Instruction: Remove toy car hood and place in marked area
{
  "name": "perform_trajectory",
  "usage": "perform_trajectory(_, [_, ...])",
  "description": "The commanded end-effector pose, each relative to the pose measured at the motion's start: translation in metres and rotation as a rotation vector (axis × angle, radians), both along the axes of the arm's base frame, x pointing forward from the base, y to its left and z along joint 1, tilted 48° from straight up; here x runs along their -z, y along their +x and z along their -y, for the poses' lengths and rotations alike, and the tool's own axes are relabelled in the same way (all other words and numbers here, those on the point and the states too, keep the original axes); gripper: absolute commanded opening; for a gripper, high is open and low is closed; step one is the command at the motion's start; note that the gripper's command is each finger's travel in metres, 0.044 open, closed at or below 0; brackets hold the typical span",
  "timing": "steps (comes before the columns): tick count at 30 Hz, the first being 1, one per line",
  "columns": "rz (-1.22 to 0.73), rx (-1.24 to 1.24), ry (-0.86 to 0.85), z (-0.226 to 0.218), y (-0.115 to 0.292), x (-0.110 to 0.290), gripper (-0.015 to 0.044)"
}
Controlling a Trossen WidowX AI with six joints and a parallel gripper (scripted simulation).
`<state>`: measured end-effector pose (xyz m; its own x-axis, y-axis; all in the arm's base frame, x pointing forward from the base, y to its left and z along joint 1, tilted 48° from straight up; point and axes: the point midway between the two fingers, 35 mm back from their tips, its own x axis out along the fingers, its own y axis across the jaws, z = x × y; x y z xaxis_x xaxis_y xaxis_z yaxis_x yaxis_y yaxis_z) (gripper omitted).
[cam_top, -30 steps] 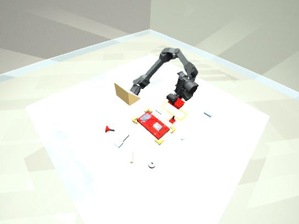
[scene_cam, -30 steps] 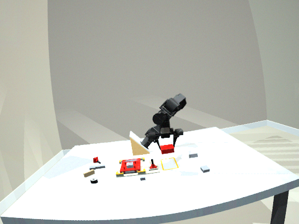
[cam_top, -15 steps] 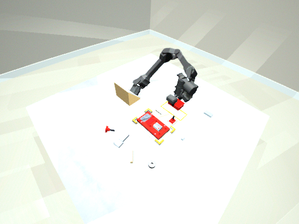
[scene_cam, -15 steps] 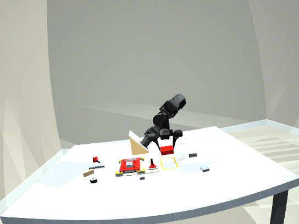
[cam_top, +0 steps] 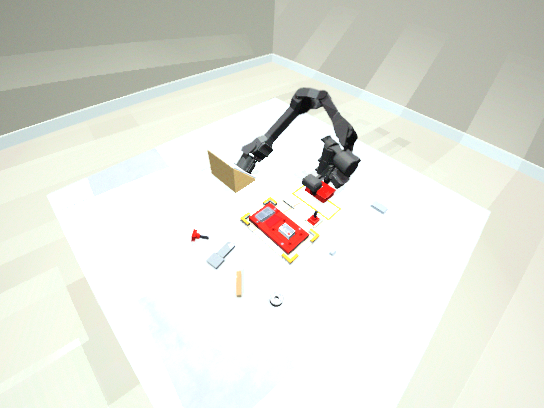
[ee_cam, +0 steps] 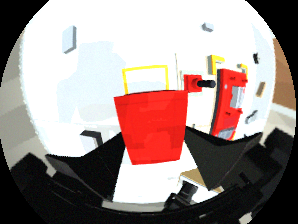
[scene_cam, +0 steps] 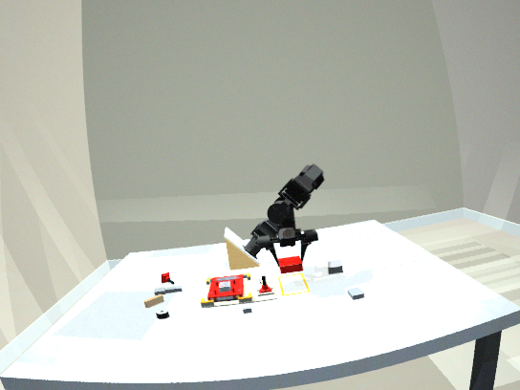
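The hood, a red box-like piece (cam_top: 325,193) (scene_cam: 291,266) (ee_cam: 152,120), is held above the table. My gripper (cam_top: 320,187) (scene_cam: 291,262) (ee_cam: 154,131) is shut on it, with one black finger at each side. The marked area, a yellow outline (cam_top: 334,213) (scene_cam: 296,293) (ee_cam: 145,67), lies just in front of the hood in the exterior view; in the wrist view the hood hides its near edge. The red toy car (cam_top: 275,223) (scene_cam: 213,290) (ee_cam: 225,100) lies between yellow corner brackets, with a grey block exposed on it. The hood's exact height is hard to tell.
A red piece with a black stick (cam_top: 313,219) (scene_cam: 265,288) (ee_cam: 192,83) stands between the car and the outline. A tan-faced wedge (cam_top: 227,172) (scene_cam: 239,257) stands near the arm's base. A grey block (cam_top: 379,207) (scene_cam: 355,292) (ee_cam: 69,39) lies beyond the outline.
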<state>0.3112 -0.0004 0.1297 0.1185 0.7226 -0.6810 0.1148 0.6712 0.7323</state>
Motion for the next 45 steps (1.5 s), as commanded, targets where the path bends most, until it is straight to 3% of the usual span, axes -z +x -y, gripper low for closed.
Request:
perform_trajectory(1, [-0.002, 0.001, 0.004, -0.003, 0.000, 0.002, 0.0000])
perform_trajectory(45, [-0.001, 0.000, 0.009, -0.026, 0.001, 0.021, 0.0000])
